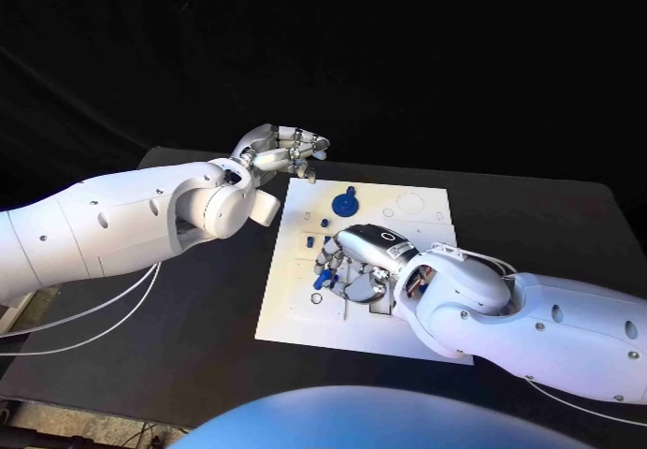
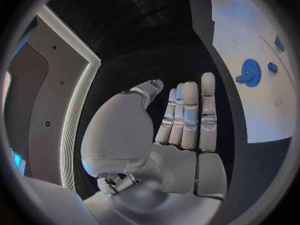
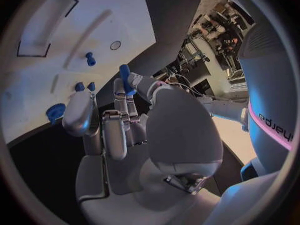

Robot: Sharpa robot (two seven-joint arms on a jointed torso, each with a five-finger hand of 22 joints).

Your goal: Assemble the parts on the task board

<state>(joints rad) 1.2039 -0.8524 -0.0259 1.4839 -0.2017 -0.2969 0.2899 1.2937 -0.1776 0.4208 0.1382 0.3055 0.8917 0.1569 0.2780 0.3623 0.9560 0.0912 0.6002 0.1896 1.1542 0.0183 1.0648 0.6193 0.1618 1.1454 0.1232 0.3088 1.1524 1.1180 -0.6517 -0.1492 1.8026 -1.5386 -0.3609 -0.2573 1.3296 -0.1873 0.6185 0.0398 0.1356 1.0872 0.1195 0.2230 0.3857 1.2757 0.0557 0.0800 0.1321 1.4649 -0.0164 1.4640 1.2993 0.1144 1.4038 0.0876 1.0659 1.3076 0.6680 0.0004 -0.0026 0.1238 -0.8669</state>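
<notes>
The white task board (image 1: 411, 217) lies in the middle of the black table. A blue gear (image 1: 345, 202) stands near its far edge, with small blue pegs (image 1: 325, 223) just in front of it. My right hand (image 1: 362, 254) hovers well above the board's near left part and pinches a small blue part (image 3: 127, 80) between thumb and a finger; the same part (image 1: 323, 278) pokes out under the fingers. My left hand (image 1: 280, 150) is raised beyond the board's far left corner, fingers stretched out and holding nothing (image 2: 187, 117). The gear (image 2: 250, 73) lies off to its side.
The board (image 3: 75, 15) has a rectangular recess (image 3: 47, 27), a small round hole (image 3: 115, 45), one upright blue peg (image 3: 90, 59) and two more pegs (image 3: 79, 86) beyond my right hand's fingertips. White cables (image 1: 94, 318) hang along the table's left edge.
</notes>
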